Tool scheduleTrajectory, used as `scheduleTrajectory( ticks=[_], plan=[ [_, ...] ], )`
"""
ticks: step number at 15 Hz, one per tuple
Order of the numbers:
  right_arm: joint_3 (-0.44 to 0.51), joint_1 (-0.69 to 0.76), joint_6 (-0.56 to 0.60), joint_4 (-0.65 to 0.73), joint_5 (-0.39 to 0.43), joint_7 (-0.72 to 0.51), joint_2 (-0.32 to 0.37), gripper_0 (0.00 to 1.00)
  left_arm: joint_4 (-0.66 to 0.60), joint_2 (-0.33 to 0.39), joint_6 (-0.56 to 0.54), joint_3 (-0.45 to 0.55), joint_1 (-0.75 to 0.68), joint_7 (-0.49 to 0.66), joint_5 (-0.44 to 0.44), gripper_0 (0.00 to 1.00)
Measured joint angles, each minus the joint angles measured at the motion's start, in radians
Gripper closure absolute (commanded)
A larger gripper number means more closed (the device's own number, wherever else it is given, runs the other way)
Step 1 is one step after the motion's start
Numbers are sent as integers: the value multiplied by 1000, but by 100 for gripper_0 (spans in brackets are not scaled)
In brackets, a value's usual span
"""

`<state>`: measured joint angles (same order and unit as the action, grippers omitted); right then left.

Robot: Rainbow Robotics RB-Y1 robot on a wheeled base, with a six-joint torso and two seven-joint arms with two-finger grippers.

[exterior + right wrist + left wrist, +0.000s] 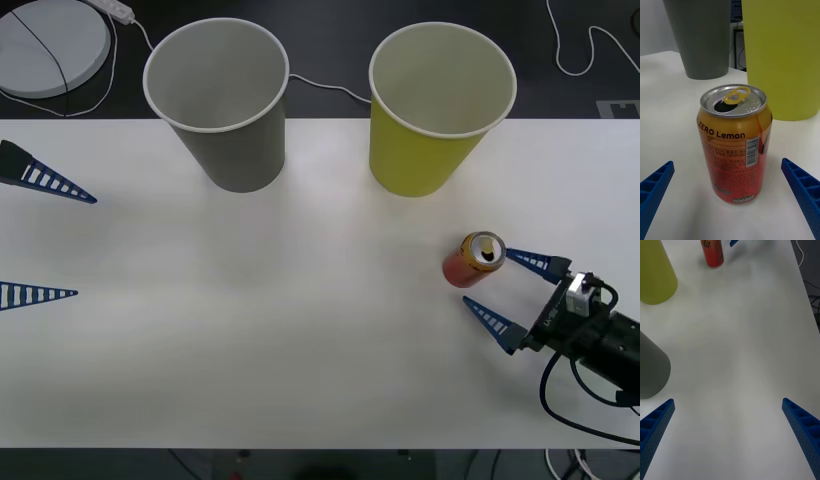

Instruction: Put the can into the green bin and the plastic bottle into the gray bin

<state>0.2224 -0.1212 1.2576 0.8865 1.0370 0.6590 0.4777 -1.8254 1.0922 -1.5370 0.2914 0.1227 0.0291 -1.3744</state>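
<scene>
- Stands upright on the white worktop (300,330), right of centre: Zero Lemon can (474,260), just near of the green bin (437,110).
- Right gripper (505,290) low at the can's right, fingers (490,318) spread wide, holding nothing; one fingertip almost at the can, the other on its near side.
- Best pushed further left until the can sits deep between both fingers, then closed mid-body, gently, to avoid denting or tipping.
- Opened top: keep upright on lifting.
- Gray bin (222,100) far left of the green one.
- Left gripper (45,240) idle at left edge, fingers wide apart, empty.
</scene>
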Motion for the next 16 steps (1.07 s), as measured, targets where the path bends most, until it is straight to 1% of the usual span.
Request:
scheduleTrajectory(
  ticks=[6,14,15,16],
  plan=[
    [-1,-28,-58,0,10,13,-55,0,0,0,0,0,0,0,0,0],
    [-28,-61,-110,1,11,21,-88,0,0,0,0,0,0,0,0,0],
    [-29,-63,-113,0,11,21,-88,14,0,0,0,0,0,0,0,0],
    [-30,-64,-113,0,11,21,-88,61,0,0,0,0,0,0,0,0]
  ],
)
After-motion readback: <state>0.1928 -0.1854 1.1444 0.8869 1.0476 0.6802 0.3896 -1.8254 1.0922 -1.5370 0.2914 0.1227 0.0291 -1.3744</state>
